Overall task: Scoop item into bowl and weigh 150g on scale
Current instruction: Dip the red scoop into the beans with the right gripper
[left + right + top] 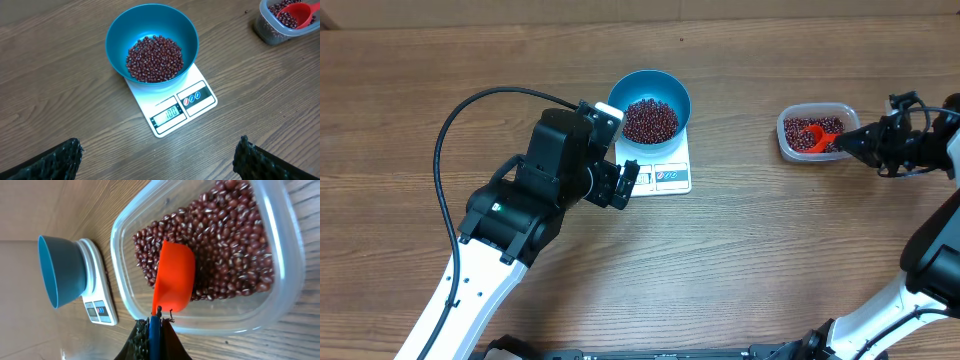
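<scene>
Evidently mid-refill, the right gripper [152,330] clamps the red scoop [174,277] among beans [230,235] in the clear tub [118,235] near the desk's [770,260] right edge; next, a measured load must reach the blue bowl [150,25] on the scale [202,102], beside the open left gripper [157,160].

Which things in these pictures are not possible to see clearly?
Scale reading: overhead view, too small to read.
Scoop handle: right wrist view, hidden inside the shut right gripper.
Left gripper fingers: left wrist view, mostly cut off by the bottom edge.
</scene>
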